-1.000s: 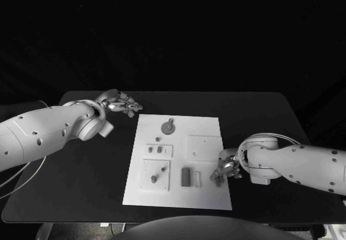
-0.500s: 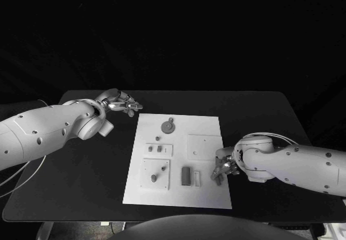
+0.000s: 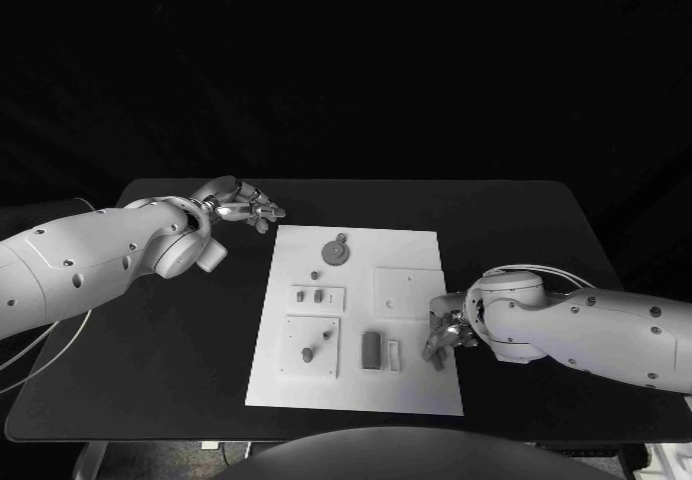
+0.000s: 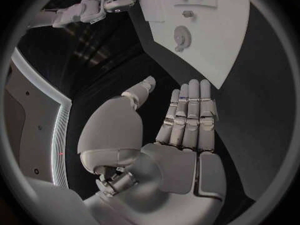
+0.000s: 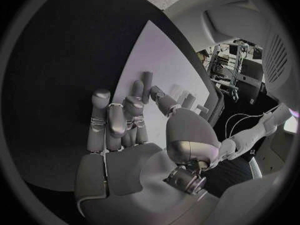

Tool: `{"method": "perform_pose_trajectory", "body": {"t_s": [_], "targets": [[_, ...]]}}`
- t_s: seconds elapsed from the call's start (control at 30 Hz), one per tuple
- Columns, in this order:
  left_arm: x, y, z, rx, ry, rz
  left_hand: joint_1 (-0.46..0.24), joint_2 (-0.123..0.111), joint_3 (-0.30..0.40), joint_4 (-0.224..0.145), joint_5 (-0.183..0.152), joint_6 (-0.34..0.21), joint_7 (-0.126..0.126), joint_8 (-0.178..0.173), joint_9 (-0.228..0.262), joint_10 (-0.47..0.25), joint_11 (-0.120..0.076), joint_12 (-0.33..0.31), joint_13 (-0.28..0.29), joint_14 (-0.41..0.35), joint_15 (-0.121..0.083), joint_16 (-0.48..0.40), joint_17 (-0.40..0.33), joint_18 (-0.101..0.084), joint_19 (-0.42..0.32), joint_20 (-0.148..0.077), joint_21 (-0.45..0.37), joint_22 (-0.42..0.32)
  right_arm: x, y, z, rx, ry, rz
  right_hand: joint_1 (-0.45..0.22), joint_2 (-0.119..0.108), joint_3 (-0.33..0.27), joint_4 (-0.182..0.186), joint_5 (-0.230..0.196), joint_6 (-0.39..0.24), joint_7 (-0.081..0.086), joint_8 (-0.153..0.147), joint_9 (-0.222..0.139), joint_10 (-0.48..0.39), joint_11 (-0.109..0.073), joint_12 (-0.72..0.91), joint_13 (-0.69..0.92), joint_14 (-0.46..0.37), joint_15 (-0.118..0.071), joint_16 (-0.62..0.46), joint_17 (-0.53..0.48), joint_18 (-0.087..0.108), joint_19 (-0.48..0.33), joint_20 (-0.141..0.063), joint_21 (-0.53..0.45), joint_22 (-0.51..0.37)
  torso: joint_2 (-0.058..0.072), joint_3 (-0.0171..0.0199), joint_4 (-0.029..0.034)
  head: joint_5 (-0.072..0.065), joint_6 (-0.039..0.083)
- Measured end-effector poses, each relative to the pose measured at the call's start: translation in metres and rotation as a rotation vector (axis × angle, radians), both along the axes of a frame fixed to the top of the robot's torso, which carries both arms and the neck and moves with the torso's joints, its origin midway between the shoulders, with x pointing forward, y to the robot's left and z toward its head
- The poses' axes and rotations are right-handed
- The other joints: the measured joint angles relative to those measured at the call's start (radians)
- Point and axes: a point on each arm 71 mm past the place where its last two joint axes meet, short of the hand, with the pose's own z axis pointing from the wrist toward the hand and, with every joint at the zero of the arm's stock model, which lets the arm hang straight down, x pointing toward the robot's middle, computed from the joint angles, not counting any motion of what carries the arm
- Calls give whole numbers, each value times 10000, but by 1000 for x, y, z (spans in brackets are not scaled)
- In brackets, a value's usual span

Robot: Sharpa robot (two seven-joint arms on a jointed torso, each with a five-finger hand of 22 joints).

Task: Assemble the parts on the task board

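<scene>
On the black table (image 3: pixel 548 240), in its middle, the white board (image 3: pixel 353 395), long side running away from the robot. Off the board's far left corner, over bare table and not touching the board: left hand (image 3: pixel 242 207). Seen from the left wrist, fingers (image 4: pixel 190 110) straight and pressed side by side, thumb standing apart, palm bare; wide and holding nothing. At the board's right edge, toward the near end: right hand (image 3: pixel 447 335), fingertips down but well above the board's surface. Just ahead of those fingertips, a small grey bar (image 3: pixel 434 358), near the right edge. From the right wrist, fingers (image 5: pixel 115 120) bent inward, thumb reaching toward them, the bar's end showing between thumb tip and a fingertip; cannot tell whether pinched or merely in line with them, so no telling if this hand holds it. Elsewhere on the board: a round disc (image 3: pixel 336 252) near the far end; below it a small stud (image 3: pixel 316 276); then a little plate (image 3: pixel 317 296) with two pieces on it; nearer still, a larger plate (image 3: pixel 312 348) with two more pieces. Right of that, a dark block (image 3: pixel 372 351) and a pale strip (image 3: pixel 394 357) side by side, just left of the bar. Beyond those, a plain square plate (image 3: pixel 405 293).
</scene>
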Motion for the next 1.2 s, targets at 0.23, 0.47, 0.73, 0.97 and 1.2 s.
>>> {"method": "perform_pose_trajectory", "body": {"t_s": [0.23,0.47,0.73,0.97,1.2], "targets": [[0,0,0,9,29,-18,0,0,0,0,0,2,1,0,0,0,0,0,-1,32,-32,0,9,-3,0,0,0,10,-1,1,1,79,-129,-3,529,-15,208,12,2696,-2,-2,7,-139,-144,144,0,52,-184,154,-48,-100,-120,-126,15,0,0,0,1,3,14,-17],[0,0,0,25,54,-27,0,0,-26,26,0,2,2,0,0,0,0,0,-1,35,-35,0,20,-8,0,0,0,12,-2,-1,1,272,-185,-173,622,-108,301,105,3091,-4,-1,6,-94,-160,161,0,64,-197,168,-48,-92,-138,-196,51,40,-1,0,7,2,15,-8],[0,0,-1,49,85,-43,0,0,-26,26,0,2,2,0,0,0,0,0,-2,35,-35,0,29,-19,0,0,0,19,-3,-8,1,745,52,-834,622,-108,337,140,3307,-12,1,-431,-115,-159,162,0,64,-177,147,-48,-6,-138,-198,54,79,-2,1,7,2,15,11],[0,-1,-1,81,120,-75,0,0,-26,26,0,2,2,0,0,0,0,0,7,35,-35,0,39,-59,0,0,0,26,2,-14,6,1388,504,-1832,622,-108,369,159,3606,-476,117,-598,-132,-123,121,-1,63,-178,147,-48,6,-140,-233,88,78,-2,2,1,3,23,8],[0,-2,-1,115,151,-107,0,0,-26,26,0,2,2,0,1,0,0,0,6,35,-35,0,47,-62,0,0,0,27,6,-13,14,2347,1202,-2907,700,-31,372,158,3614,-687,396,-560,-156,-123,122,0,62,-178,148,-48,14,-139,-234,90,78,-2,3,-6,10,31,5]]}}
